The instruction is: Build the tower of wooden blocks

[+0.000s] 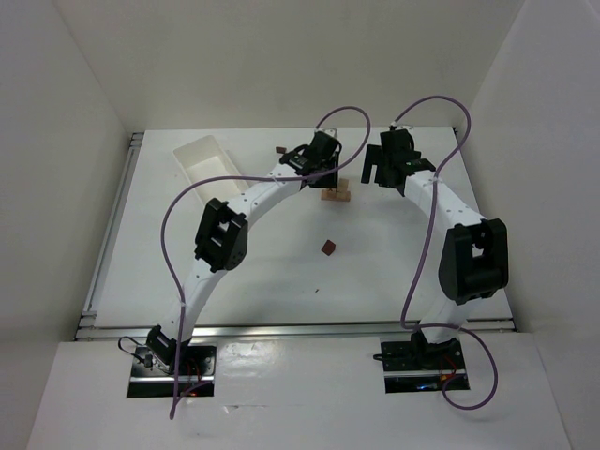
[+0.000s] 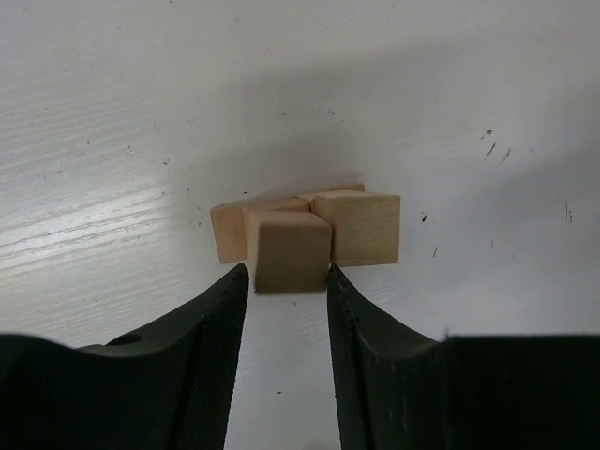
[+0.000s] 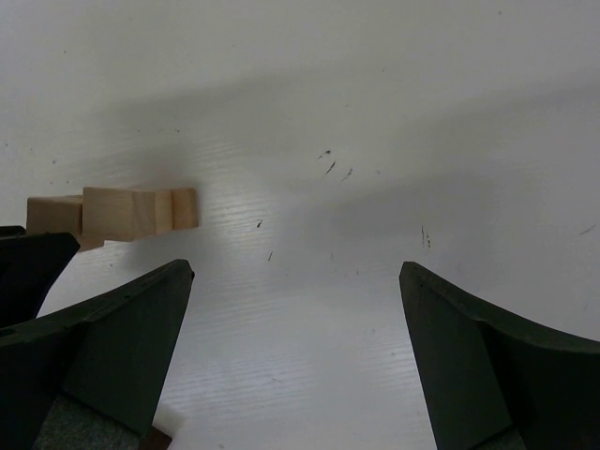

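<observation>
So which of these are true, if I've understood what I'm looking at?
1. The right gripper is wide open with nothing in it. True.
2. The tan blocks sit inside the tray. False: they stand on the table, apart from the tray.
3. The left gripper has a finger on each side of the front block. True.
4. A maroon block tops the tan blocks. False: it lies alone on the table, nearer the arm bases.
</observation>
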